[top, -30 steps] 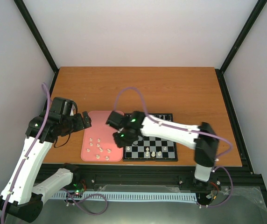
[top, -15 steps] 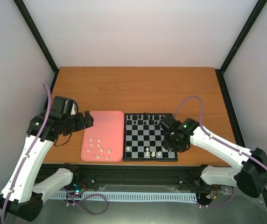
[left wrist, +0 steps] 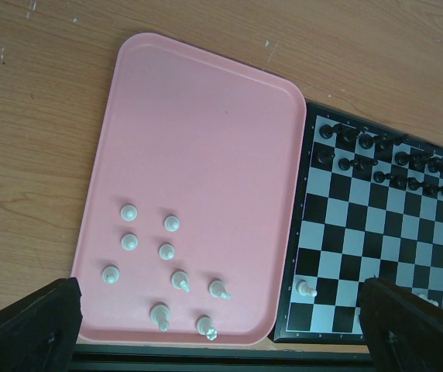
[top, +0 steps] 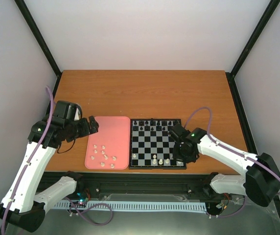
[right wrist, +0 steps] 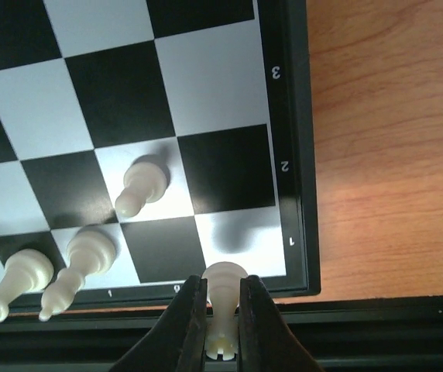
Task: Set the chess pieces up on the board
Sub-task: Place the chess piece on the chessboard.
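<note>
Tabletop (top: pixel 145 93) of orange-brown wood, seen from above. A pink tray (top: pixel 111 128) lies left of centre, and the board (top: pixel 152 143) sits just beside the tray's right edge. Black pieces (top: pixel 150 127) line the board's top edge. A few cream-white pieces (top: pixel 160 160) stand near its bottom edge, and more are scattered over the tray's lower half. The left gripper (top: pixel 93 125) hangs at the tray's upper left corner. The right gripper (top: pixel 183 155) is over the board's lower right corner

Left wrist view: two dark fingers (left wrist: pixel 28 325) show in the bottom corners of the frame, spread wide apart with nothing held between them. Below them, nine cream-white pieces rest on the tray's lower half. Black pieces fill two rows at the board's upper right

Right wrist view: at bottom centre, the fingertips (right wrist: pixel 187 310) are pinched tight on one cream-white piece (right wrist: pixel 223 298). It sits over the board's corner square, beside the border numeral 1; whether it touches the square cannot be told. Other cream-white pieces stand at the lower left of the frame
</note>
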`<action>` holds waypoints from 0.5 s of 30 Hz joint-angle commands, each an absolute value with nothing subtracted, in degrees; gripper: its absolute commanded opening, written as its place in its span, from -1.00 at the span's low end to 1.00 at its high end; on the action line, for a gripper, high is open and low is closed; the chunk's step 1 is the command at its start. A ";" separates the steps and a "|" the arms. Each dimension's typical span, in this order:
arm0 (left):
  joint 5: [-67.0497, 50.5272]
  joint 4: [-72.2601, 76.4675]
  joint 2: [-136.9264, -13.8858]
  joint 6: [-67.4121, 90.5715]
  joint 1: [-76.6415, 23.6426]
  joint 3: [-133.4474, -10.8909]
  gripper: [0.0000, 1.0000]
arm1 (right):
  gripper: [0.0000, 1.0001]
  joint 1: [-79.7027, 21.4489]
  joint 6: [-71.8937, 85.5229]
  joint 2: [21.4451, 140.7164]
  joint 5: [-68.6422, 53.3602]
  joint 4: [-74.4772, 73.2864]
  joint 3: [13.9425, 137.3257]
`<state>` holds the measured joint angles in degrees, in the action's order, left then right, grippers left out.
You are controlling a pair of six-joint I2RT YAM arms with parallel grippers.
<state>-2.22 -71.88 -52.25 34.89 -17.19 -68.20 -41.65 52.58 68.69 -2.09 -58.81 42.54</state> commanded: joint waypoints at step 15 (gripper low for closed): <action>-1.98 -70.45 -52.59 34.63 -17.14 -68.30 1.00 | -0.82 -37.19 49.07 71.14 -2.43 -54.48 39.08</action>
<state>-2.15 -71.81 -52.45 34.89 -17.19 -68.18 -38.24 49.98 70.94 -2.42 -55.53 40.01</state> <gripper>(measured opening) 0.999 0.093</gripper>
